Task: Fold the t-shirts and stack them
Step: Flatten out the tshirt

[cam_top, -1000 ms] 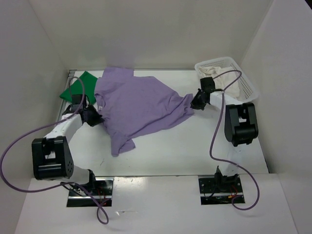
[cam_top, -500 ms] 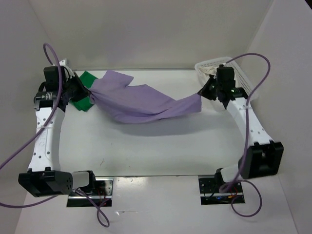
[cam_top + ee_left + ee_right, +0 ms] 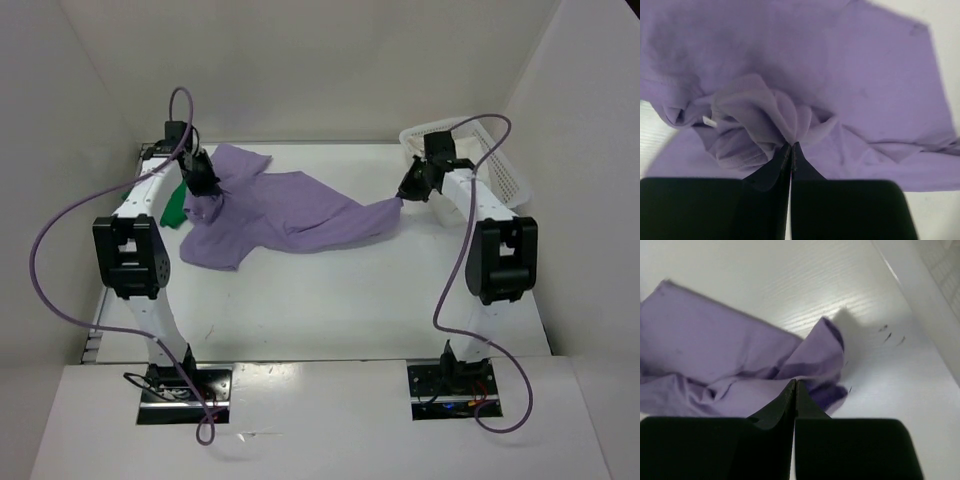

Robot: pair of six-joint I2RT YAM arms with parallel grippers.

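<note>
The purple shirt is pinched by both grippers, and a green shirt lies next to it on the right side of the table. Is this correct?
No. The green shirt lies on the left side, as the top view shows. The left gripper and right gripper do both pinch the purple shirt.

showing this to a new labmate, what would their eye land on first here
The lavender t-shirt dominates, stretched across the far middle of the table between two shut hands: the left hand pinches a bunched fold at its left side, the right hand its right tip. Next come a sliver of green t-shirt at the far left and the white mesh basket in the far right corner.
</note>
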